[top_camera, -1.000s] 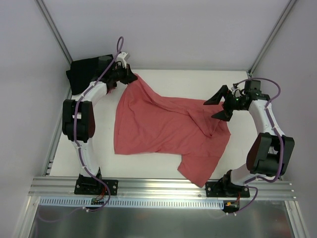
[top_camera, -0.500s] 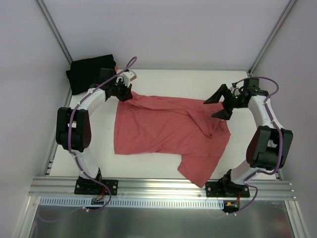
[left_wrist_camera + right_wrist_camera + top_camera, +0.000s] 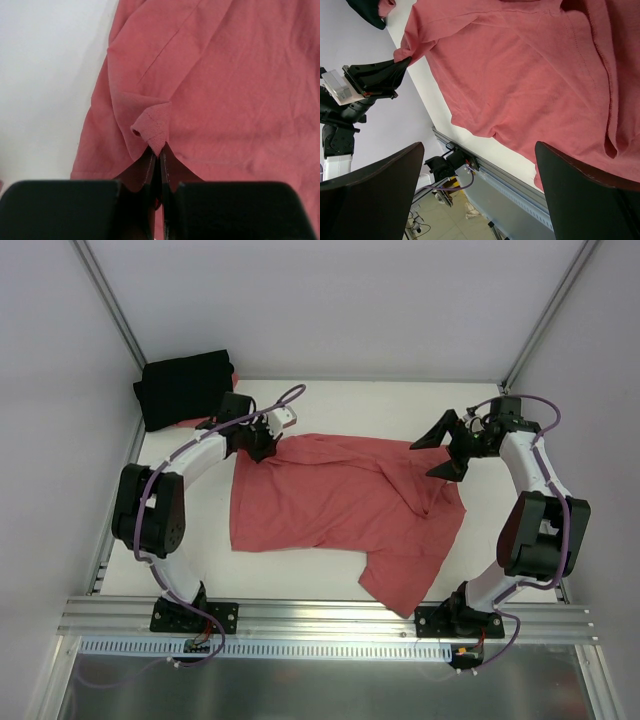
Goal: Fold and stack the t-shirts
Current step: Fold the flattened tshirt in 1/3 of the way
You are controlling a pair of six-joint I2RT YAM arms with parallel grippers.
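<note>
1. Where print might be looked for, little can be read: the white block on the left wrist [image 3: 337,85] carries marks too small to make out, and the ribbed hem [image 3: 152,125] in the left wrist view shows only stitching.
2. The coral-red t-shirt [image 3: 340,500] lies rumpled across the middle of the white tabletop [image 3: 330,400]. Its near right corner reaches the tabletop's near edge, just beside the right arm's base.
3. The black t-shirt [image 3: 180,388] sits folded in the far left corner, apart from the red one.
4. The left tool [image 3: 268,445] is closed tight on the coral-red t-shirt's far left edge. In its wrist view the fingertips [image 3: 155,162] pinch a small rolled fold of hem.
5. The right tool [image 3: 440,445] stands with its jaws spread wide and nothing between them, at the shirt's far right edge.
6. A ridged aluminium rail [image 3: 330,615] runs along the near edge and carries both arm bases. Purple cables [image 3: 285,400] loop along the arms, and slanted metal posts [image 3: 110,295] rise at the far corners.
7. The left tool's black body fills the bottom of its own view and hides the cloth below the pinch. The right tool's two dark fingers [image 3: 370,195] block the lower corners of its view.
</note>
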